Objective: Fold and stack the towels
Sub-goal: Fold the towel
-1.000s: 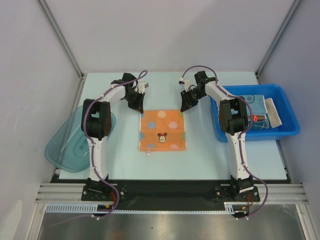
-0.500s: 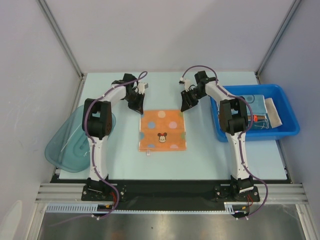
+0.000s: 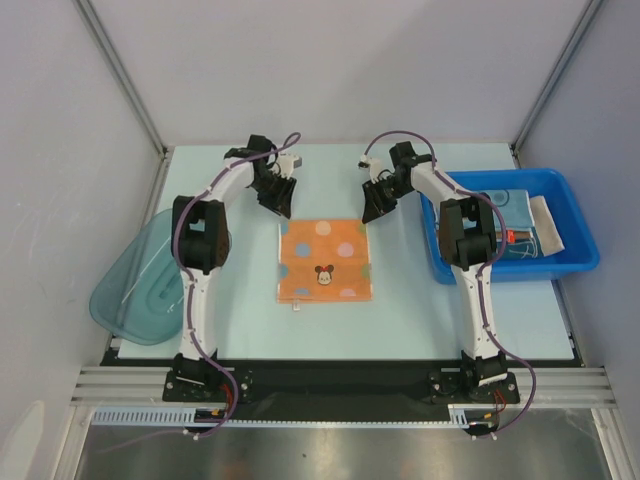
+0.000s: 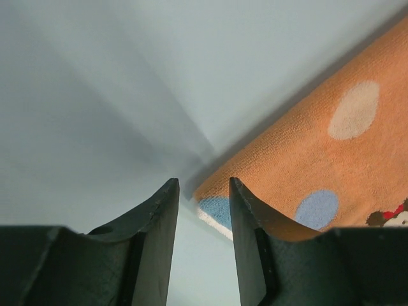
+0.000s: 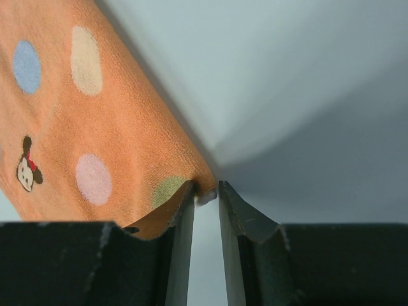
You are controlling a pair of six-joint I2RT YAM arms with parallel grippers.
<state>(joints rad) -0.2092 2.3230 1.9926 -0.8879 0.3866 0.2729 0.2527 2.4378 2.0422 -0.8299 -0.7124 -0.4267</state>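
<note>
Your orange dotted cloth towel [image 3: 325, 262] lies flat, long axis L-R. L gripper [image 4: 201, 188] gapes over its far-L corner, holding nothing; R gripper [image 5: 205, 189] is part open at the far-R corner.

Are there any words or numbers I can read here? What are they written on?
No text can be read in these pictures.
Orange towel: only dots and a cartoon mouse face, no words.
Small tag at its near edge: too small to read.
Teal towel in the blue bin: any print is too small to read.
</note>
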